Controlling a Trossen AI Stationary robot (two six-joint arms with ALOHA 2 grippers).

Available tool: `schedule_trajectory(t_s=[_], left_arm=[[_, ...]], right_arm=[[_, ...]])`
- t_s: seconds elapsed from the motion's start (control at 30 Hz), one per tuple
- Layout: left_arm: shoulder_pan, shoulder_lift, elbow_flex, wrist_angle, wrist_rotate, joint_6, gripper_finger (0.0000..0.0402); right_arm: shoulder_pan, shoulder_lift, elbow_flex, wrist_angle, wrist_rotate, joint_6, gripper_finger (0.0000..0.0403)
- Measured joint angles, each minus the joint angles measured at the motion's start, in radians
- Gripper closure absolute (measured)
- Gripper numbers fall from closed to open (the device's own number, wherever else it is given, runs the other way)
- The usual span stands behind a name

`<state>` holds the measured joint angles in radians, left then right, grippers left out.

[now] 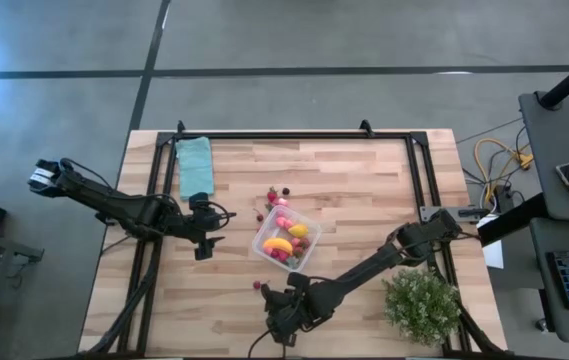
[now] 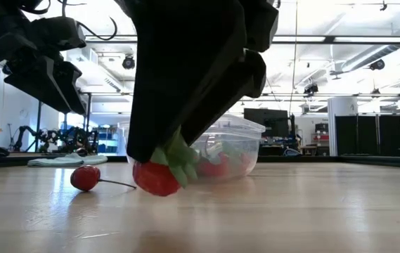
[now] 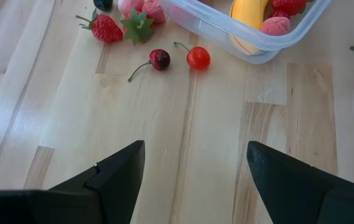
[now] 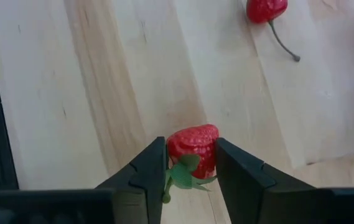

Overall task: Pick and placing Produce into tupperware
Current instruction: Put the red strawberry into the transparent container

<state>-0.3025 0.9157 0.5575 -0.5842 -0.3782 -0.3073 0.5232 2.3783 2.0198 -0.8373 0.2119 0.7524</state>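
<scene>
The right fingers [image 4: 190, 163] grip a strawberry [image 4: 193, 149] just above the desk [image 4: 102, 81], left fingers [image 3: 195, 171] open; the leafy cap between them may let it slip when lifted further.

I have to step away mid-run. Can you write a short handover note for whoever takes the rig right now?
Right gripper: low at the table's near edge, fingers closed around a strawberry that is just lifted off the table.
Left gripper: open, empty, hovering left of the tupperware.
Done: the tub, mid-table, already holds a yellow piece and several red and pink ones.
Left: carry the strawberry to the tub; a cherry lies beside it, and more loose produce sits on the wood around the tub, including another strawberry and two cherries.
</scene>
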Motion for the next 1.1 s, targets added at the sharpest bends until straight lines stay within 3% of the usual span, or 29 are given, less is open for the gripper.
schedule_trajectory(t_s=[0.2, 0.43, 0.6, 0.8, 0.9, 1.1], left_arm=[[0.000, 0.000, 0.000, 0.000, 0.000, 0.000, 0.0134], [0.000, 0.000, 0.000, 0.001, 0.000, 0.000, 0.0134], [0.000, 0.000, 0.000, 0.001, 0.000, 0.000, 0.0134], [0.000, 0.000, 0.000, 0.000, 0.004, 0.000, 0.0134], [0.000, 0.000, 0.000, 0.000, 0.005, 0.000, 0.0134], [0.000, 0.000, 0.000, 0.000, 0.006, 0.000, 0.0134]], right_arm=[[0.000, 0.000, 0.041, -0.051, 0.031, 0.000, 0.0282], [-0.005, 0.000, 0.147, -0.208, 0.163, 0.019, 0.0282], [-0.024, 0.000, 0.239, -0.364, 0.272, 0.119, 0.0282], [-0.076, -0.011, 0.335, -0.670, 0.433, 0.366, 0.0282], [-0.117, -0.036, 0.311, -0.740, 0.431, 0.467, 0.0282], [-0.231, -0.064, 0.282, -0.599, 0.235, 0.293, 0.0282]])
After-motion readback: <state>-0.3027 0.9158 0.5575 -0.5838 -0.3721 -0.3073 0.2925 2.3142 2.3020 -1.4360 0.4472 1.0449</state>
